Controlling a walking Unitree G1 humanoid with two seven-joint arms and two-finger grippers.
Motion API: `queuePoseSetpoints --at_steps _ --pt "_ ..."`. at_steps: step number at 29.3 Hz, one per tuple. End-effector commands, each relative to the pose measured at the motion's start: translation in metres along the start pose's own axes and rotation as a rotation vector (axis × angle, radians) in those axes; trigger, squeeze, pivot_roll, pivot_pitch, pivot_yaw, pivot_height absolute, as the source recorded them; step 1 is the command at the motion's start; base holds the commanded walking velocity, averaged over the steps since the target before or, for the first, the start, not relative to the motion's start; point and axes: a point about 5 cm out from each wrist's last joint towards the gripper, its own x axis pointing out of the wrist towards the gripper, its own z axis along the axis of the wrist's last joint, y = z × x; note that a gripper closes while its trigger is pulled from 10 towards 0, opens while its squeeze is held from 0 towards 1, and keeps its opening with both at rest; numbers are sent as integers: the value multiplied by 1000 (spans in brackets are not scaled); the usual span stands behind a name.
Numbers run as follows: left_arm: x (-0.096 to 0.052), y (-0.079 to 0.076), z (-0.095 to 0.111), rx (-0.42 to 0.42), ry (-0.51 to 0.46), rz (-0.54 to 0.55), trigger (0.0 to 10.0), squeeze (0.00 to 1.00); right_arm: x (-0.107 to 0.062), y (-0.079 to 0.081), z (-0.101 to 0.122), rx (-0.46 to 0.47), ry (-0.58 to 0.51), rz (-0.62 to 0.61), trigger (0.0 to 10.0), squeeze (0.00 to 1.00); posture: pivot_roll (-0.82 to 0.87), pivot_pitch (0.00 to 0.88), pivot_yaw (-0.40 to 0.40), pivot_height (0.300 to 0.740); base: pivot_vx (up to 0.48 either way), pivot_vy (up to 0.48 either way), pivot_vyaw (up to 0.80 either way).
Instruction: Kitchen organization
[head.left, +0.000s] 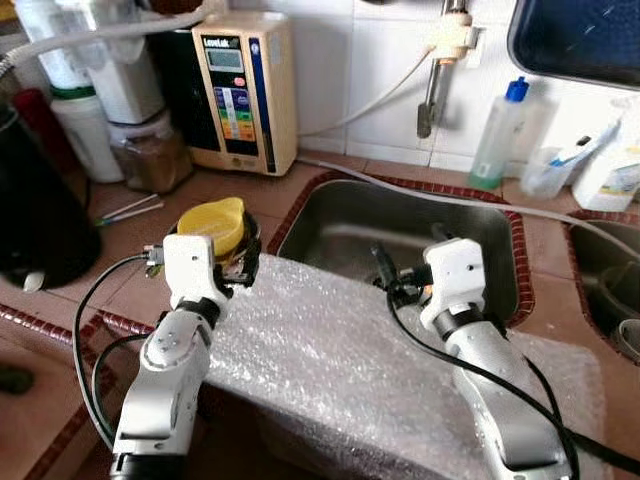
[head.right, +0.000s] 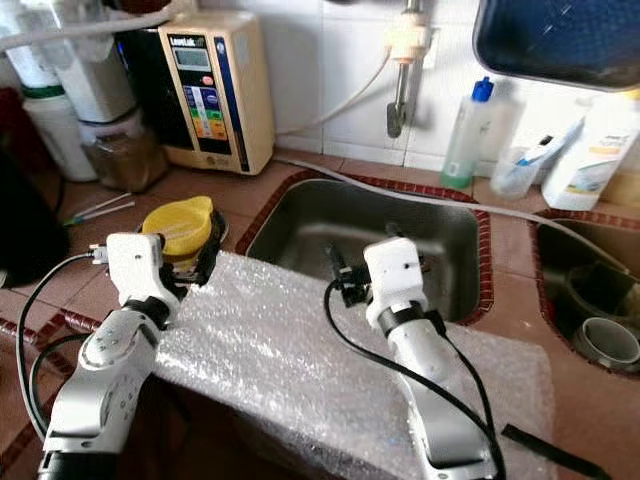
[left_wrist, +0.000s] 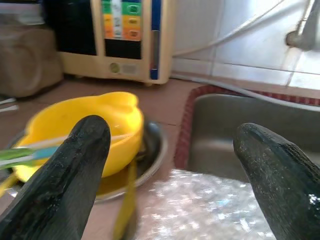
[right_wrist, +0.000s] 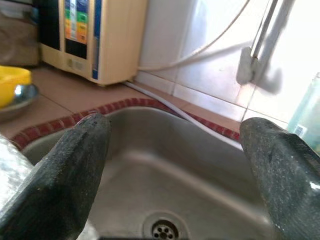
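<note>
Two silver arms reach forward over a sheet of bubble wrap (head.left: 340, 350) draped across the counter edge, lower centre of the head views.

Left gripper (left_wrist: 170, 165): fingers spread apart, nothing between them. It sits just in front of one yellow bowl (head.left: 212, 225), centre left of the left eye view. The bowl rests in one shallow steel dish (left_wrist: 152, 145) on the red tiled counter (head.left: 110, 285). A thin green-and-blue utensil (left_wrist: 22, 154) lies across the bowl's rim; what kind, cannot tell.

Right gripper (right_wrist: 175, 165): fingers also wide apart, empty, held over the near edge of the steel sink (head.left: 480, 245), centre of frame. One drain (right_wrist: 164, 231) shows at the basin's bottom. A second basin (head.right: 590, 300) lies at the right edge, holding a round container (head.right: 608, 342).

Upper left: one cream water ionizer (head.left: 245, 88) with a coloured button panel against the white wall tiles, one jar of brown contents (head.left: 150, 152) beside it, and white storage tubs (head.left: 95, 70) further left.

Upper centre: one wall tap (head.left: 440, 70) with a white hose (head.left: 370, 105) running to the ionizer.

Upper right: one clear bottle with a blue cap (head.left: 498, 132) and one white bottle (head.left: 612, 165).
</note>
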Motion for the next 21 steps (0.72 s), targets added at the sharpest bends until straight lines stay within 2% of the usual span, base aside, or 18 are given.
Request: queuePoseSetpoints --at_steps 1,4,21 --pt "-1 4 -1 15 13 24 10000 0 0 0 2 2 -8 -3 10000 0 5 0 47 740 0 0 0" --pt "-1 3 0 -7 3 8 10000 0 0 0 2 3 -6 -2 10000 0 6 0 45 740 0 0 0" --pt "3 -1 2 -4 -11 0 10000 0 2 -2 3 -12 -12 0 10000 0 0 0 40 740 0 0 0"
